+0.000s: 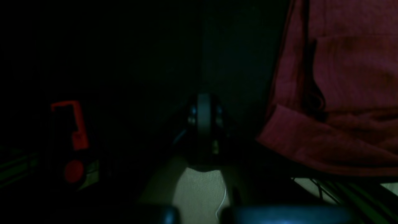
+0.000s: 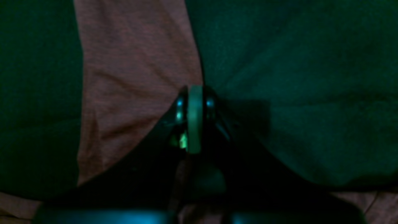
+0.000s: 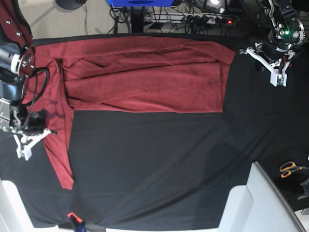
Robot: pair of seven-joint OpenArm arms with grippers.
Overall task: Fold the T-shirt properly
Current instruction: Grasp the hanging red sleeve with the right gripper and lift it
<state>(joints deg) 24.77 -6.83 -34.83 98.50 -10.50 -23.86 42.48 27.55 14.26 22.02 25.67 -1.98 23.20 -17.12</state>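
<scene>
Black cloth surface (image 3: 154,164) under T-shirt (image 3: 145,77)

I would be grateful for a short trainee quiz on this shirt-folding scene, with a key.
1. True or false: the left gripper rests on the T-shirt.
2. In the base view, the long sleeve that is not yet folded in lies nearest to: A) the right gripper; B) the scissors; C) the left gripper.
3. Fill in the colour: the T-shirt lies on a ___ cloth.

Key: 1 false, it is off the shirt, over the cloth; 2 A; 3 black.
</scene>
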